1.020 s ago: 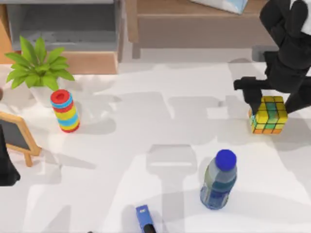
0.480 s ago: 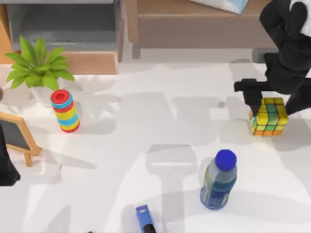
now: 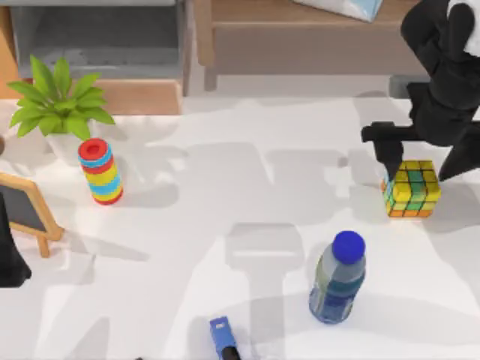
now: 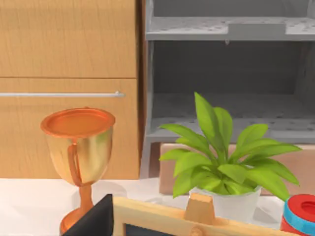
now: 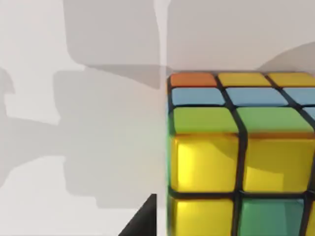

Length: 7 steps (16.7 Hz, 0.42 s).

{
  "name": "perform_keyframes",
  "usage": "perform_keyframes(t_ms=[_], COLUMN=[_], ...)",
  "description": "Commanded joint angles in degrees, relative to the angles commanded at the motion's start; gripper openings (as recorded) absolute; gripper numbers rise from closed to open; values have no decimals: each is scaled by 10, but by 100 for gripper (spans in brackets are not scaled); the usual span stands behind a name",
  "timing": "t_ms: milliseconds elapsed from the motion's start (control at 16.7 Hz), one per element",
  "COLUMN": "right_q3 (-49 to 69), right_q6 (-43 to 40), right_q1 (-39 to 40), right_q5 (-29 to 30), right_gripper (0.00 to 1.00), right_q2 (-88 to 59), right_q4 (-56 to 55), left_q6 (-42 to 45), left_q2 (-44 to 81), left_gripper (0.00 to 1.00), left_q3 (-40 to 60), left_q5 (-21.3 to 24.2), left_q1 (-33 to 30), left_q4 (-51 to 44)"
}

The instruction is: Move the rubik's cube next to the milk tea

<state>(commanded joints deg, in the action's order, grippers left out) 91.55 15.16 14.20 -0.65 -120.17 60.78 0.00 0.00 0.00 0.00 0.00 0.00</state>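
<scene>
- The left arm sits parked at the desk's far left edge, by the chalkboard; whether its gripper is apart or together cannot be told.
- The left wrist view looks over the chalkboard's wooden frame at a copper trophy cup, a plant in a white pot, a wooden cabinet and a grey shelf unit.
- In the top view the plant stands at the back left of the desk, with a red, yellow and blue striped cylinder upright just in front of it.
- A small blue object lies at the front edge, near the middle.
- The milk tea stands right of centre toward the front, blue cap up, slightly tilted as seen from above.
- The cube is at the right, behind the milk tea and well apart from it.
- The right gripper is over the cube, one dark finger at the cube's left side and one at its right; the fingers straddle it, but whether they clamp it cannot be told.
- The right wrist view has the cube up close, showing yellow, green, blue and orange squares, with a dark finger tip beside it.
</scene>
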Motion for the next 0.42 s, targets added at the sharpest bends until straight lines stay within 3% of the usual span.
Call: perform_keyframes(t_ms=[120, 420], right_q3=[0, 0], right_q6=[0, 0], right_q1=[0, 0], right_q5=[0, 0], right_gripper=[100, 100], right_q2=[0, 0], right_q4=[0, 0], left_q6=[0, 0], left_q2=[0, 0], left_gripper=[100, 100], left_q3=[0, 0], left_q5=[0, 0], left_q1=[0, 0], left_q4=[0, 0])
